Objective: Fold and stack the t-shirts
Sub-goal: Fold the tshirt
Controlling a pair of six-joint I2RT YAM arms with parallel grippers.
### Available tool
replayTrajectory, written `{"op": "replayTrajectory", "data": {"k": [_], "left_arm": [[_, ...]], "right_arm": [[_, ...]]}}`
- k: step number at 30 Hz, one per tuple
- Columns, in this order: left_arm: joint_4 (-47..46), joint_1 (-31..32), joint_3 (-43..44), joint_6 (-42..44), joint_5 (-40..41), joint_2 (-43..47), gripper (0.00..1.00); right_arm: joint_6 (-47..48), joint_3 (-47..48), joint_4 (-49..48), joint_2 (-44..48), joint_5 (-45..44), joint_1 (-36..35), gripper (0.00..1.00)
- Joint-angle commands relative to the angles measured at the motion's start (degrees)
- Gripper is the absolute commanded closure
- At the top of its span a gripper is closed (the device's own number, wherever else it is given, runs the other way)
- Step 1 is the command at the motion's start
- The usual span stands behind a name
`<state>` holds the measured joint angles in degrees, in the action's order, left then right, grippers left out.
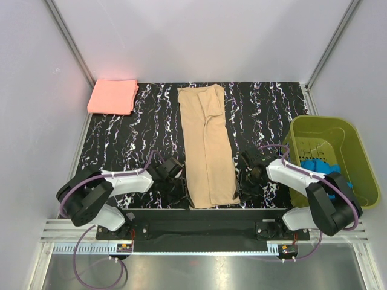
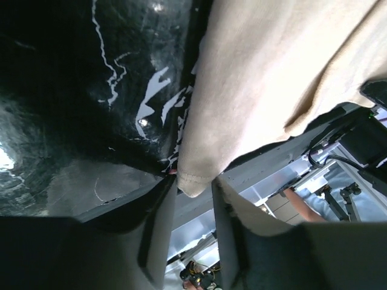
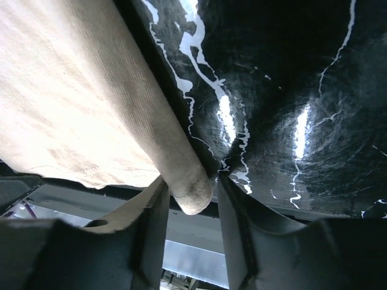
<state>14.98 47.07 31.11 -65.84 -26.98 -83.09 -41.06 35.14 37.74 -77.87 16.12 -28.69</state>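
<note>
Left gripper (image 2: 193, 202) and right gripper (image 3: 193, 202) pinched near corners of tan-beige cloth t-shirt (image 1: 208, 151); crosswise fold pending, needing even lift.

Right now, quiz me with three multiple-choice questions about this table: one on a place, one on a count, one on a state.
1. Where is the pink t-shirt? A) far left corner B) near right corner C) dead centre
2. How many t-shirts lie on the table? A) one B) two C) four
3. The tan t-shirt is: A) balled up B) hanging in air C) flat, a long strip
Answers: A, it sits folded at the far left corner; B, pink and tan only; C, it lies flat mid-table.
</note>
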Motion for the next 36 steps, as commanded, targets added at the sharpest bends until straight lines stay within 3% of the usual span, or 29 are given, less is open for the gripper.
{"op": "replayTrajectory", "data": {"k": [1,2,3,5,6,9,15,22,29,36], "left_arm": [[5.1,0.2,-1.3,3.6,10.3,-3.2,0.69],[5.2,0.0,-1.3,3.8,10.7,-3.2,0.73],[5.6,-0.1,-1.3,4.2,11.0,-3.1,0.86],[5.8,-0.4,-1.2,4.5,11.6,-2.6,0.98],[6.7,-0.4,-1.2,4.6,12.0,-2.3,1.00],[8.5,-0.4,-1.4,4.8,12.9,-0.4,1.00],[12.3,-0.4,-3.5,4.7,14.2,5.2,1.00],[10.0,1.1,-10.9,-0.2,11.5,13.7,1.00],[10.5,1.3,-2.7,1.9,10.9,10.9,1.00],[16.6,1.2,8.2,7.3,11.2,5.8,1.00]], "right_arm": [[-0.8,-0.9,-1.9,-0.8,-2.0,0.5,0.57],[-0.5,-1.0,-2.1,-0.8,-1.9,0.4,0.63],[0.2,-1.0,-2.5,-1.0,-1.7,0.5,0.67],[0.6,-0.9,-2.6,-1.6,-1.4,0.5,0.76],[0.8,-0.9,-2.8,-1.8,-0.7,0.5,0.88],[-0.2,-2.3,-4.2,-1.9,2.8,0.5,1.00],[-2.0,-6.0,-4.2,3.2,6.2,-0.1,1.00],[-2.9,-7.2,-1.7,7.8,8.7,-1.5,1.00],[-3.8,-3.4,-1.3,6.6,10.0,-1.5,1.00],[-2.3,1.9,-0.7,4.3,14.8,-1.5,1.00]]}}
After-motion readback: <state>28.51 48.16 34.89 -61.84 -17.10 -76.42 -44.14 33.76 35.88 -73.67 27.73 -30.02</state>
